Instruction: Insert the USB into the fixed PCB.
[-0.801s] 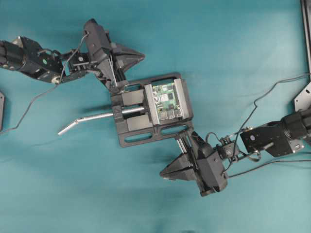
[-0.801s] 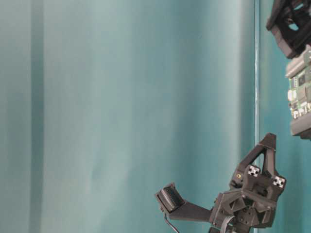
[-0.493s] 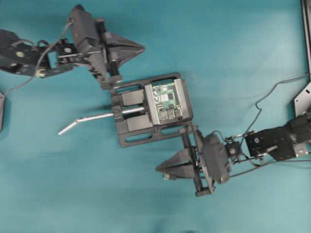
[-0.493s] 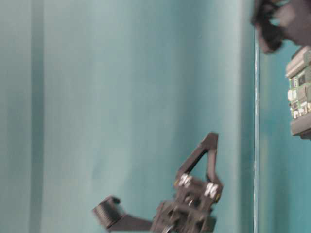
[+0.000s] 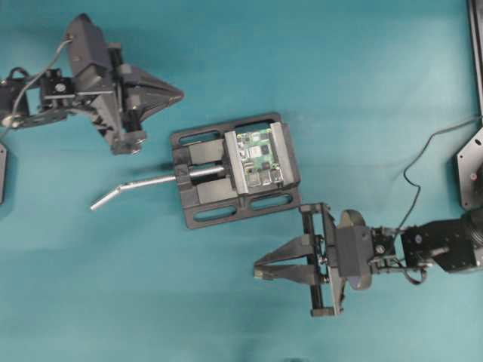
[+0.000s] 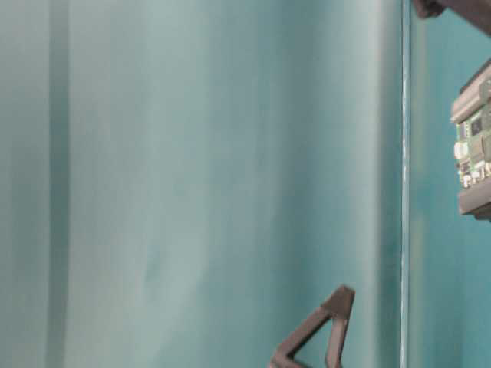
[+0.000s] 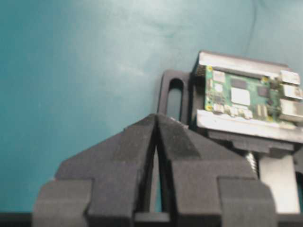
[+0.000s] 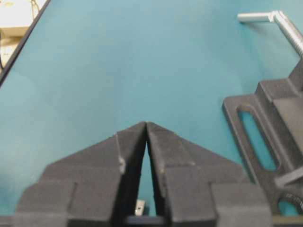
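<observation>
The fixed PCB point(image 5: 256, 156) is a small green board clamped between grey jaws at the middle of the overhead view. It also shows in the left wrist view point(image 7: 246, 97) and at the right edge of the table-level view point(image 6: 474, 149). I cannot make out the USB or its cable in any view. A tiny silver speck point(image 8: 140, 206) shows low in the gap between the right fingers, and I cannot tell what it is. My left gripper point(image 5: 181, 93) hangs up-left of the board, shut and empty point(image 7: 156, 116). My right gripper point(image 5: 256, 270) points left below the vise, its tips touching point(image 8: 146, 124).
The black vise point(image 5: 200, 204) holds the board, and its silver handle point(image 5: 136, 185) sticks out to the left, also seen in the right wrist view point(image 8: 279, 21). A thin black wire point(image 5: 411, 170) loops near the right arm. A black frame point(image 5: 472, 154) stands at the right edge.
The left arm has pulled away from the vise. The left gripper went up and left. The right gripper rose a little and turned, still pointing left, and is now almost out of the table-level view.
</observation>
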